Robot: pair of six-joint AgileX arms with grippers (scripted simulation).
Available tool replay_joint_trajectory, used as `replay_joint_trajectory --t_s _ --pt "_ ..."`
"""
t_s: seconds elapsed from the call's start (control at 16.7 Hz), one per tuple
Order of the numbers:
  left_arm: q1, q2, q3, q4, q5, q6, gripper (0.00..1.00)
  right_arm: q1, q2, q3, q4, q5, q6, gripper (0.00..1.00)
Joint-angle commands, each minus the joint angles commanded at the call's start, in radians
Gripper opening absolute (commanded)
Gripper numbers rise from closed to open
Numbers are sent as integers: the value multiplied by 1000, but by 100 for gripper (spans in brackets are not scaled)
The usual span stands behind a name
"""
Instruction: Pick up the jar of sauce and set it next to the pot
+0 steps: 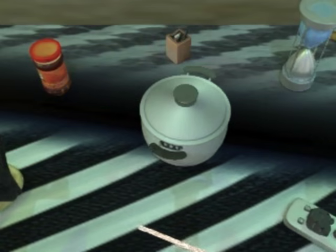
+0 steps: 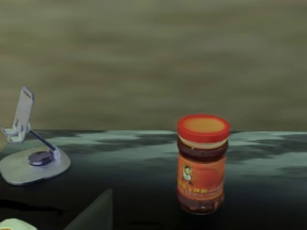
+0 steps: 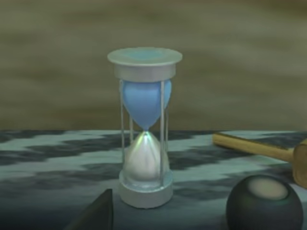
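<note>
Right now the jar of sauce [image 1: 50,66] stands upright at about ten o'clock on the table [image 1: 79,184], well apart from the pot [image 1: 185,119], which sits near the middle. Its red-rimmed orange lid is on, and below the lid the glass shows dark contents above an orange label band and orange-red sauce at the base. From the left wrist the jar [image 2: 202,163] stands alone on the dark cloth, nothing touching it.

The pot is closed, its domed lid in place with the dark knob [image 1: 185,94] on top and a dark oval mark on the side toward six o'clock; what is inside is hidden.

A small tan box [image 1: 177,45] stands at twelve o'clock, beyond the pot, open at the top with something dark inside that I cannot make out. An hourglass [image 1: 307,44] stands at two o'clock; from the right wrist the hourglass [image 3: 144,127] has blue in the upper bulb and pale material in the lower. A grey remote [image 1: 313,223] lies at five o'clock.

Neither gripper shows clearly in any view, so I cannot tell how far either is open, and neither has hold of the jar.
</note>
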Motion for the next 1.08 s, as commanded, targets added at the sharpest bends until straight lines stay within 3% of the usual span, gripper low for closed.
replay_joint_trajectory --t_s 0.48,1.08 --pt "-8 169 135 -108 28 50 100 0 0 0 0 0 0 100" --pt "-42 927 820 -594 133 244 100 0 0 0 0 0 0 100"
